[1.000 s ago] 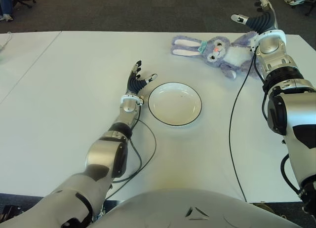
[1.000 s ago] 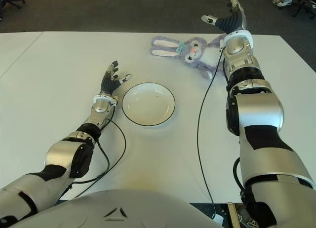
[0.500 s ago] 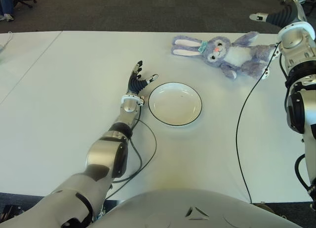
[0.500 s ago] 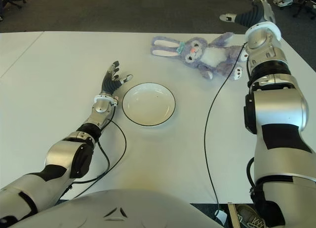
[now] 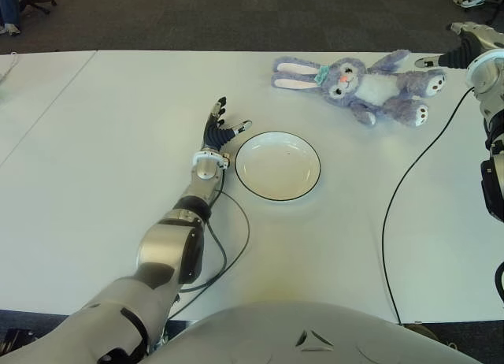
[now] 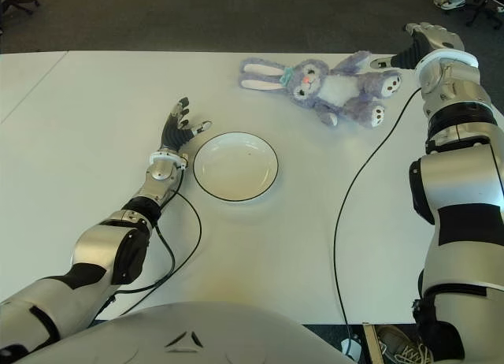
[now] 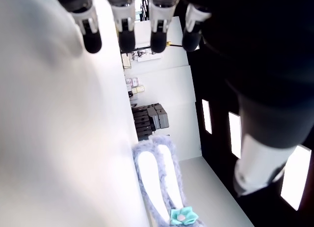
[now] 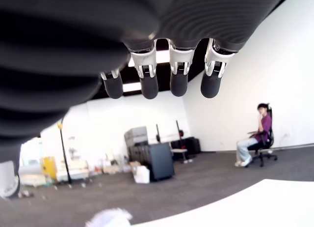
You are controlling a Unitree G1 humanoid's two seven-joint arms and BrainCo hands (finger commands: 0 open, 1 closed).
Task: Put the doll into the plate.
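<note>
I'd bring my right hand [image 6: 425, 42] in over the soft body of the fluffy purple plush rabbit doll [image 6: 324, 84], which lies flat at the far right of the white worktop [image 5: 94, 143], and close around its middle, not a floppy leg. That hand hovers just beyond the doll's feet, fingers extended and empty. My left hand [image 5: 219, 128] shows just left of the black-rimmed round white plate [image 5: 277, 165], fingers spread and empty.

Head stereo pair looking down at one table [image 5: 94, 159] — wrist cameras close behind each hand's fingers
</note>
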